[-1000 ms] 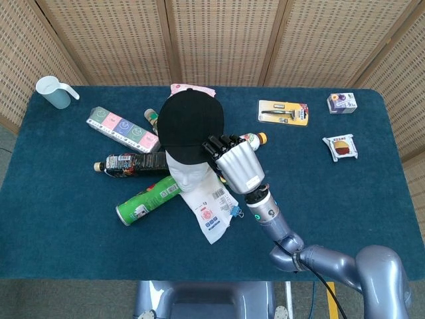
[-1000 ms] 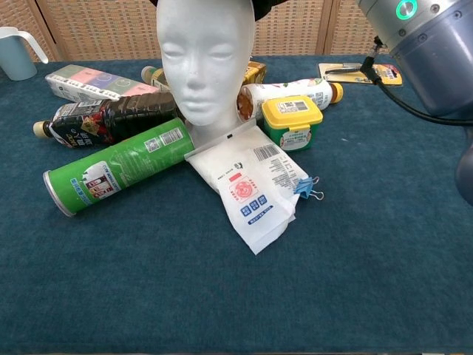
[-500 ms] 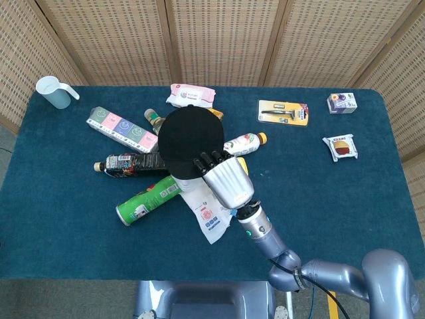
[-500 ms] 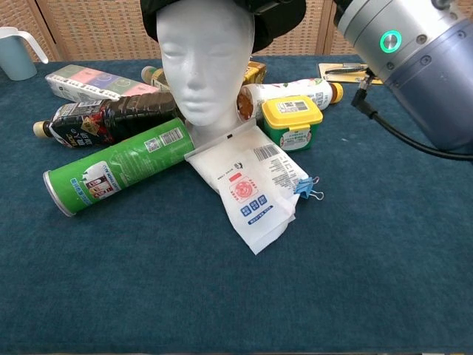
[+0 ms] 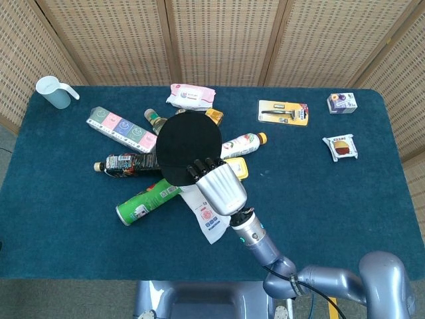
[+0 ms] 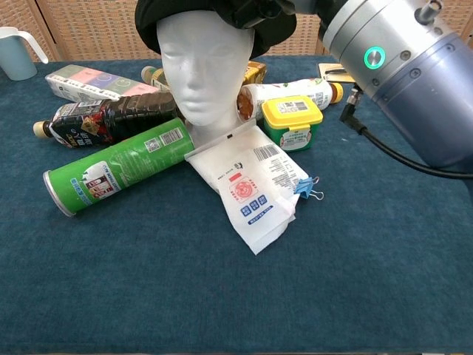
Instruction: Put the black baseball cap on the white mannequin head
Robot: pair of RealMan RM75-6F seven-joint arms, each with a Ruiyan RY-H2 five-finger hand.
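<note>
Cap [image 5: 189,141], black, sits over the crown of the white mannequin head [image 6: 205,63], and the right hand [image 5: 216,183] grips its near edge, fingers curled onto the fabric. The left hand is out of both views.

Judging from the chest view, the cap rides high on the forehead and looks tilted; letting go too early, or dragging the fingers off sideways, could pull it askew or rock the mannequin head over.

Around the mannequin head, from large to small: a green can [image 6: 118,165] lies against its base on one side, a dark bottle [image 6: 103,118] behind that, a white packet [image 6: 251,183] in front, a yellow-lidded tub [image 6: 293,120] just beside, and a blue clip [image 6: 306,188] by the packet. These crowd the base, so a toppling head would land on them.
</note>
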